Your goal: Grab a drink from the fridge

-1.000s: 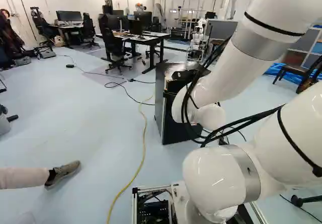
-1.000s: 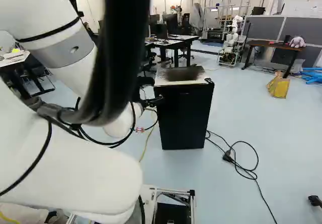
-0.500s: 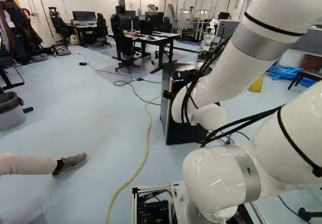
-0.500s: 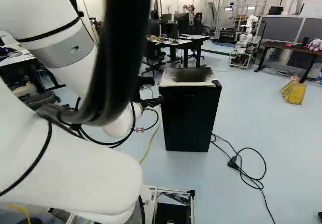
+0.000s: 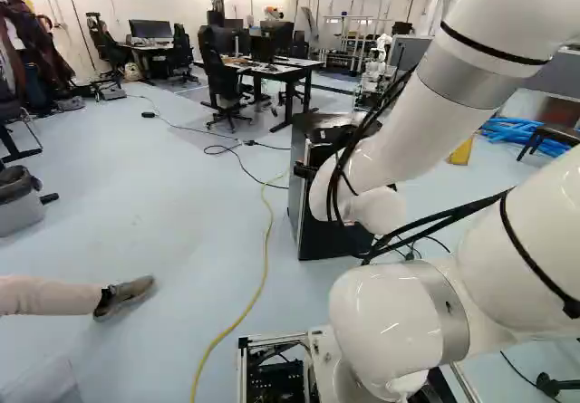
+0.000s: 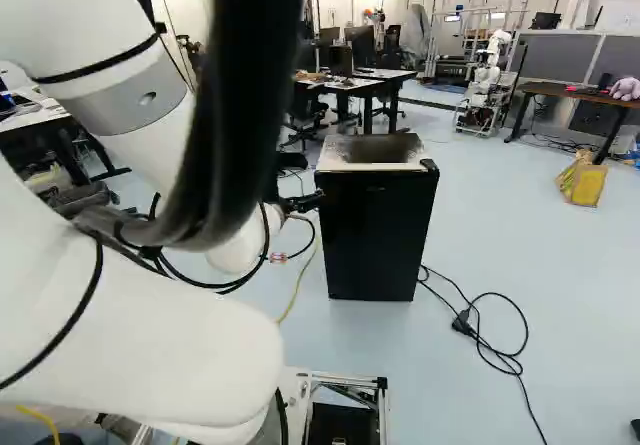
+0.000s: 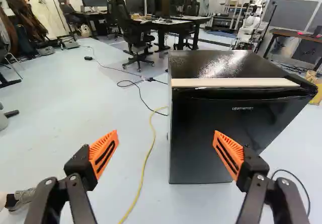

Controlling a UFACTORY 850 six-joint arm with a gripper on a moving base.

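My gripper (image 6: 304,203) shows in the right base view at the near left side of the black fridge (image 6: 376,235), partly hidden by the arm and cables. In the wrist view the gripper (image 7: 166,138) is open, its orange pads wide apart and nothing between them. Ahead of it stands the fridge (image 7: 221,133), upright on the floor with its door closed and a pale strip along the top front edge. One finger overlaps the fridge front in that view; contact cannot be told. No drink shows.
A yellow cable (image 5: 261,285) runs along the floor left of the fridge; a black cable (image 6: 500,350) lies right of it. A person's leg and shoe (image 5: 125,296) show at the left. Desks (image 5: 288,70), chairs and another robot (image 6: 487,80) stand behind.
The base has turned a little to the left, so the room and fridge have shifted rightward in both base views. The arm holds its pose over its lowest joint.
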